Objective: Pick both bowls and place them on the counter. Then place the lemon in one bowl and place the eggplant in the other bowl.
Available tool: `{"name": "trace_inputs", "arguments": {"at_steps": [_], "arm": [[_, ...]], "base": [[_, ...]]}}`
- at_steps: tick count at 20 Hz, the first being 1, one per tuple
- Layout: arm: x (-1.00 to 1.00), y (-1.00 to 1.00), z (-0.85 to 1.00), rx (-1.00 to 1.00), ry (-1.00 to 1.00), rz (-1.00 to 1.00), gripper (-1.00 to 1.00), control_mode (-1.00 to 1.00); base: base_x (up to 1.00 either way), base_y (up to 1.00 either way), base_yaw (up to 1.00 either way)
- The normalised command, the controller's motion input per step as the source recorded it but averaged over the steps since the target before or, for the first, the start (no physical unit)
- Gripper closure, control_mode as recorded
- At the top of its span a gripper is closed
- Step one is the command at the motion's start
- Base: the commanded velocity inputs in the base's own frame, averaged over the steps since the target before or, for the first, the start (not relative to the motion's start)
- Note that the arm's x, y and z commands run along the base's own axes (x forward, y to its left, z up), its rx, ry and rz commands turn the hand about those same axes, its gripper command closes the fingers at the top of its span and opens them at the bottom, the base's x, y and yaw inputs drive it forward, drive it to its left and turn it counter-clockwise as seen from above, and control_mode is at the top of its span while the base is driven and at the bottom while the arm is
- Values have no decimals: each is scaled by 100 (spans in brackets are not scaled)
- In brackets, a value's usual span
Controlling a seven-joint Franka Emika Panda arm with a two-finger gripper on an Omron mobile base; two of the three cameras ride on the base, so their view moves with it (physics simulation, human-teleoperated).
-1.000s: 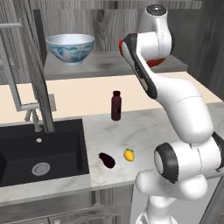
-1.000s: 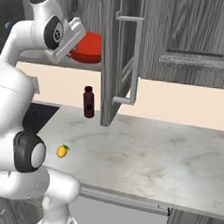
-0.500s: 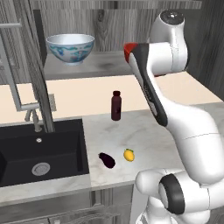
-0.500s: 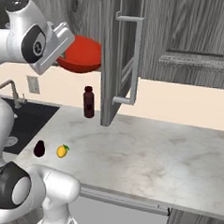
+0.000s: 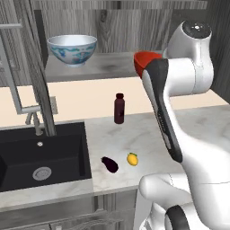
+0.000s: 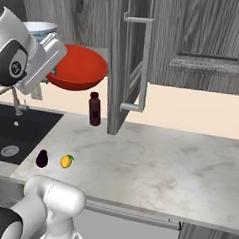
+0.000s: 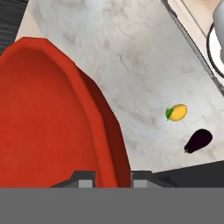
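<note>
Both pincer (image 7: 113, 177) fingers pinch red bowl (image 7: 48, 118) rim.

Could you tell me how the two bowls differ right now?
The red bowl is plain, shallow and held in the air by the gripper, its fingers pinching the rim. The floral bowl is white, patterned, deeper and rests on the shelf. Both are round, but only the floral one is upright.

Glossy red bowl (image 6: 77, 69) held aloft above marbled counter (image 6: 153, 168), rim pinched at gripper (image 7: 113, 177), tilted. White floral bowl (image 5: 72, 49) upright on grey shelf. Yellow lemon (image 5: 132, 159) just beside dark eggplant (image 5: 109, 164) on counter near black sink.
</note>
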Motion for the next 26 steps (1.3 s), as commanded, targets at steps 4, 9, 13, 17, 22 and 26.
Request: {"name": "trace_inputs", "arguments": {"at_steps": [4, 9, 13, 17, 22, 26], "arm": [[-71, 0, -3, 0, 0, 0, 100, -100], [-65, 0, -12, 1, -1, 0, 100, -100], [-57, 0, -20, 3, -4, 0, 100, -100], [-16, -7, -50, 0, -9, 2, 100, -100], [0, -2, -63, 0, -16, 3, 100, -100], [3, -1, -55, 0, -18, 2, 100, -100]], "base": [[0, 0, 0], [0, 0, 0], [0, 0, 0], [0, 0, 0], [0, 0, 0], [0, 0, 0]]}}
